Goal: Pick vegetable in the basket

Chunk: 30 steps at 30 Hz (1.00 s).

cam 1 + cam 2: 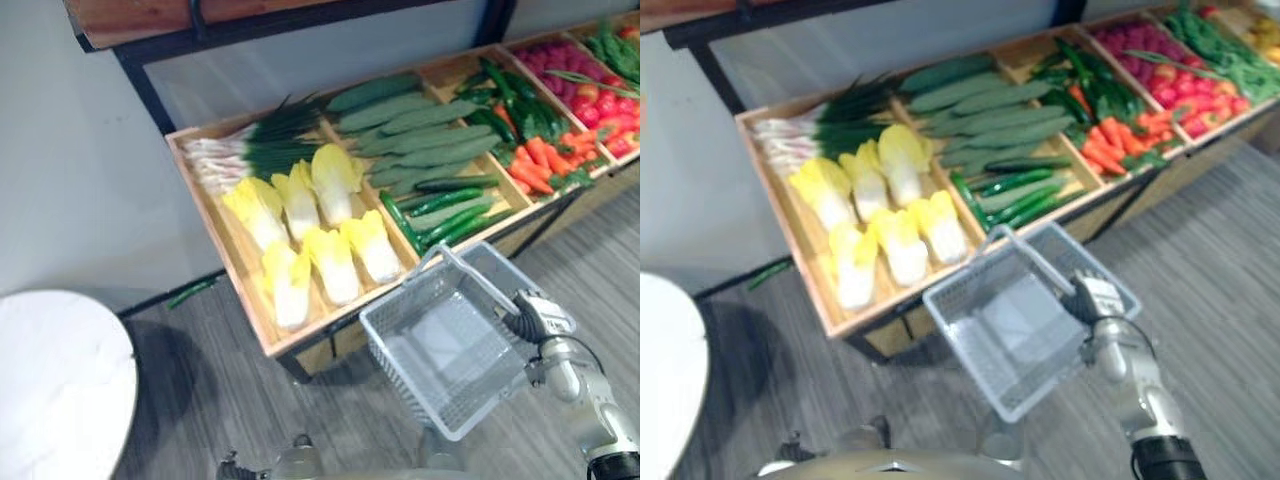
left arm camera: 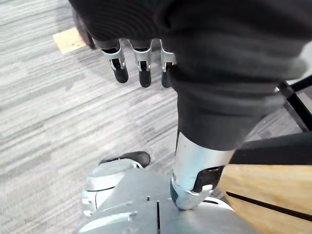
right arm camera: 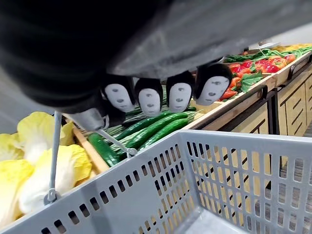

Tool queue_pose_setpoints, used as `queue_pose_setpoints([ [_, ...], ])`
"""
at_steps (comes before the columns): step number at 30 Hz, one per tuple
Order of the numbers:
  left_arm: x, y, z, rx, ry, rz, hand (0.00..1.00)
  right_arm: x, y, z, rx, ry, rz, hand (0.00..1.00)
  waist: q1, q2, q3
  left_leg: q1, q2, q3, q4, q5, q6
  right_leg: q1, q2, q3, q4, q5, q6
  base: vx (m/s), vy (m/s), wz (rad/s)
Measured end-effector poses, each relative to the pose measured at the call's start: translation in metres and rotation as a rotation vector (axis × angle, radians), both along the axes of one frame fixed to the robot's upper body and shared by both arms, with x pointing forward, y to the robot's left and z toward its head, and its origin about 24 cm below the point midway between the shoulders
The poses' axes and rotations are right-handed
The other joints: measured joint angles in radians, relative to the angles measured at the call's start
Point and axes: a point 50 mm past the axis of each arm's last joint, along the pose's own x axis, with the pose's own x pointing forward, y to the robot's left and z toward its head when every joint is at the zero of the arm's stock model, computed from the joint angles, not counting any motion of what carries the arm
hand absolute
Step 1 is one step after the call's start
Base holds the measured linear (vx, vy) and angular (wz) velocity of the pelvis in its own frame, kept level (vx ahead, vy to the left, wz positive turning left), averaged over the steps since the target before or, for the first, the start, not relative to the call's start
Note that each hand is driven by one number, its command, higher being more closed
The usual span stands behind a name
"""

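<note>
Right robot hand: curled round handle of basket.
Left robot hand: fingers relaxed, free.
Cabbages: eleven o'clock from basket, long axes roughly twelve-to-six.

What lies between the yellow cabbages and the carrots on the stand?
Pale green gourds and, nearer the front, dark cucumbers; the left eye view shows them.

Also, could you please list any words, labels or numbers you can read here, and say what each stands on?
None: no text can be read in any view. The grey basket held by the right hand is plain mesh, and the wooden crate of cabbages and cucumbers carries no visible label or price sign. The left hand hangs over the floor.
</note>
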Motion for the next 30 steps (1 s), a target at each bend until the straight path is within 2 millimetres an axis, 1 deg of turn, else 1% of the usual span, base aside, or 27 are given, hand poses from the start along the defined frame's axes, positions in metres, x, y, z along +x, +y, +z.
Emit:
queue_pose_setpoints([
  [1,-0.001,-0.005,-0.002,-0.01,0.008,0.014,0.0,-0.002,-0.008,0.001,-0.014,-0.007,-0.03,1.0,0.004,0.029,-0.003,0.0,0.058,-0.039,-0.031,0.032,-0.048,0.019,0.039,-0.06,-0.037,-0.062,0.021,0.01,-0.544,0.62],
  [2,0.0,-0.011,-0.003,-0.024,0.001,0.032,0.0,-0.002,-0.015,0.004,-0.021,-0.015,-0.071,1.0,0.013,0.063,-0.009,0.002,0.084,-0.055,-0.041,0.055,-0.05,0.019,0.081,-0.098,-0.036,-0.056,0.009,0.06,-0.551,0.57],
  [3,-0.002,-0.014,-0.004,-0.033,0.002,0.039,0.0,-0.003,-0.018,0.005,-0.027,-0.016,-0.082,1.0,0.013,0.079,-0.017,0.005,0.091,-0.051,-0.045,0.07,-0.049,0.022,0.098,-0.117,-0.039,-0.049,-0.005,0.1,-0.377,0.67],
  [4,-0.002,-0.017,-0.005,-0.045,-0.004,0.054,0.0,-0.005,-0.024,0.007,-0.042,-0.014,-0.095,1.0,0.0,0.103,-0.02,0.002,0.122,-0.033,-0.063,0.105,-0.051,0.043,0.136,-0.159,-0.048,-0.045,-0.01,0.08,-0.281,0.63],
  [5,-0.003,-0.017,-0.005,-0.049,-0.009,0.058,0.0,-0.005,-0.025,0.008,-0.046,-0.014,-0.098,1.0,0.001,0.107,-0.019,0.002,0.14,-0.031,-0.069,0.126,-0.059,0.053,0.151,-0.176,-0.053,-0.043,-0.014,0.02,-0.246,0.52],
  [6,-0.006,-0.016,-0.005,-0.052,-0.019,0.098,0.0,-0.005,-0.026,0.009,-0.05,-0.021,-0.1,1.0,0.014,0.109,-0.022,0.003,0.165,-0.019,-0.069,0.162,-0.061,0.06,0.179,-0.185,-0.063,-0.035,-0.027,-0.02,-0.288,0.1],
  [7,-0.01,-0.016,-0.005,-0.057,-0.02,0.144,0.0,-0.005,-0.028,0.012,-0.062,-0.031,-0.098,1.0,0.02,0.113,-0.024,0.002,0.173,-0.007,-0.065,0.193,-0.047,0.07,0.192,-0.193,-0.082,-0.029,-0.046,-0.04,-0.272,0.01],
  [8,-0.013,-0.017,-0.006,-0.06,-0.018,0.159,0.0,-0.005,-0.03,0.013,-0.069,-0.034,-0.098,1.0,0.019,0.108,-0.022,0.002,0.172,0.006,-0.065,0.21,-0.04,0.076,0.196,-0.195,-0.088,-0.032,-0.051,-0.05,-0.251,0.07],
  [9,-0.018,-0.018,-0.006,-0.065,-0.009,0.181,0.0,-0.006,-0.032,0.017,-0.083,-0.042,-0.09,1.0,0.016,0.107,-0.021,0.002,0.17,0.041,-0.063,0.231,-0.017,0.089,0.194,-0.201,-0.103,-0.036,-0.069,-0.05,-0.137,0.11],
  [10,-0.021,-0.019,-0.007,-0.069,-0.002,0.191,0.0,-0.008,-0.034,0.019,-0.096,-0.043,-0.082,1.0,0.013,0.1,-0.017,0.0,0.164,0.096,-0.053,0.247,0.002,0.096,0.181,-0.204,-0.11,-0.042,-0.086,-0.07,-0.071,0.13],
  [12,-0.024,-0.02,-0.007,-0.072,0.004,0.196,0.0,-0.013,-0.035,0.018,-0.099,-0.038,-0.071,1.0,0.006,0.097,-0.015,-0.002,0.143,0.181,-0.041,0.267,0.028,0.106,0.159,-0.21,-0.112,-0.044,-0.089,-0.08,0.03,0.19],
  [13,-0.026,-0.022,-0.008,-0.078,0.008,0.198,0.0,-0.015,-0.035,0.018,-0.101,-0.034,-0.064,1.0,-0.003,0.1,-0.015,-0.003,0.129,0.213,-0.041,0.264,0.037,0.107,0.148,-0.213,-0.112,-0.045,-0.089,-0.07,0.032,0.18],
  [14,-0.026,-0.024,-0.008,-0.081,0.009,0.199,0.0,-0.016,-0.035,0.017,-0.097,-0.03,-0.066,1.0,-0.005,0.101,-0.015,-0.003,0.121,0.227,-0.033,0.246,0.049,0.107,0.138,-0.213,-0.113,-0.044,-0.089,-0.04,0.084,0.02],
  [15,-0.027,-0.025,-0.008,-0.086,0.01,0.2,0.0,-0.019,-0.035,0.015,-0.095,-0.02,-0.068,1.0,-0.005,0.104,-0.014,-0.002,0.103,0.234,-0.001,0.172,0.057,0.107,0.132,-0.203,-0.121,-0.044,-0.089,0.0,0.122,-0.08],
  [16,-0.029,-0.028,-0.009,-0.092,0.016,0.202,0.0,-0.02,-0.037,0.015,-0.086,-0.023,-0.072,1.0,-0.009,0.115,-0.015,-0.002,0.092,0.244,0.001,0.092,0.06,0.108,0.138,-0.2,-0.139,-0.031,-0.077,0.01,0.196,-0.13],
  [17,-0.027,-0.028,-0.009,-0.093,0.011,0.203,0.0,-0.022,-0.039,0.013,-0.071,-0.02,-0.087,1.0,-0.007,0.109,-0.012,-0.006,0.084,0.255,-0.001,0.083,0.043,0.108,0.13,-0.19,-0.157,-0.013,-0.066,0.01,0.169,-0.09],
  [18,-0.026,-0.027,-0.009,-0.09,0.006,0.203,0.0,-0.024,-0.04,0.013,-0.072,-0.014,-0.092,1.0,-0.007,0.114,-0.017,-0.013,0.071,0.258,-0.004,0.078,0.045,0.117,0.119,-0.185,-0.191,0.008,-0.058,0.01,0.178,-0.05],
  [19,-0.025,-0.027,-0.008,-0.088,0.002,0.2,0.0,-0.025,-0.042,0.013,-0.073,-0.014,-0.097,1.0,-0.009,0.105,-0.012,-0.016,0.056,0.258,-0.008,0.077,0.048,0.127,0.105,-0.183,-0.22,0.033,-0.046,0.04,0.143,-0.01],
  [20,-0.023,-0.025,-0.008,-0.085,-0.003,0.197,0.0,-0.026,-0.045,0.012,-0.074,-0.01,-0.106,1.0,-0.01,0.098,-0.007,-0.016,0.042,0.26,-0.011,0.078,0.053,0.136,0.091,-0.183,-0.241,0.05,-0.042,0.06,0.134,0.07],
  [22,-0.018,-0.023,-0.007,-0.081,-0.017,0.188,0.0,-0.031,-0.057,0.005,-0.072,0.02,-0.155,1.0,-0.011,0.094,-0.006,-0.016,0.011,0.258,-0.017,0.087,0.061,0.154,0.066,-0.185,-0.274,0.068,-0.026,0.08,0.106,0.13],
  [23,-0.014,-0.023,-0.006,-0.08,-0.031,0.185,0.0,-0.035,-0.065,0.002,-0.07,0.034,-0.188,1.0,-0.011,0.099,-0.009,-0.013,-0.001,0.257,-0.022,0.088,0.062,0.159,0.055,-0.189,-0.283,0.071,-0.02,0.08,0.08,0.13],
  [25,-0.009,-0.021,-0.005,-0.073,-0.052,0.181,0.0,-0.038,-0.073,-0.001,-0.07,0.053,-0.223,1.0,-0.01,0.108,-0.009,-0.003,-0.008,0.258,-0.039,0.091,0.064,0.165,0.051,-0.192,-0.284,0.074,-0.017,0.08,0.031,0.05],
  [27,-0.004,-0.018,-0.003,-0.059,-0.072,0.178,0.0,-0.043,-0.082,-0.009,-0.064,0.087,-0.268,1.0,-0.011,0.113,-0.008,0.025,-0.008,0.264,-0.066,0.096,0.057,0.173,0.054,-0.19,-0.284,0.074,-0.016,0.09,-0.012,-0.11],
  [29,0.004,-0.016,0.0,-0.052,-0.105,0.174,0.0,-0.05,-0.094,-0.012,-0.062,0.107,-0.325,1.0,-0.01,0.121,-0.013,0.042,-0.007,0.279,-0.088,0.101,0.052,0.172,0.06,-0.185,-0.284,0.074,-0.016,0.07,-0.021,-0.17],
  [30,0.013,-0.014,0.003,-0.044,-0.142,0.17,0.0,-0.054,-0.102,-0.013,-0.062,0.115,-0.371,1.0,-0.011,0.124,-0.015,0.048,-0.007,0.284,-0.1,0.103,0.049,0.169,0.062,-0.18,-0.285,0.074,-0.016,0.06,-0.019,-0.16],
])
